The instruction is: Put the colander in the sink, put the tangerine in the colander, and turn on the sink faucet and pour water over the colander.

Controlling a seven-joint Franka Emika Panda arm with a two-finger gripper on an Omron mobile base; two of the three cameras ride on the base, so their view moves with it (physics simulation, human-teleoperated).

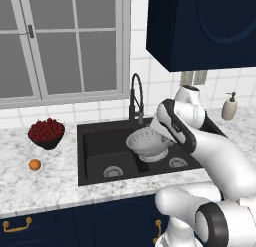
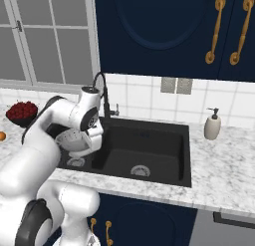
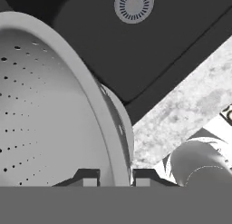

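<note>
The white-grey perforated colander (image 1: 146, 143) hangs tilted just above the black sink (image 1: 100, 141), near the divider between its two basins. My gripper (image 3: 115, 177) is shut on the colander's rim (image 3: 108, 128), one fingertip on each side of the thin wall. In the right base view the colander (image 2: 71, 140) shows partly behind my forearm, over the sink (image 2: 154, 140). The small orange tangerine (image 1: 34, 164) lies on the marble counter left of the sink. Behind the basins stands the tall black faucet (image 1: 136, 96), with no water visible.
A dark bowl of red berries (image 1: 46, 132) sits on the counter behind the tangerine. A beige soap dispenser (image 2: 212, 124) stands right of the sink. A round silver drain (image 3: 133, 4) lies below the colander. Dark blue cabinets hang overhead.
</note>
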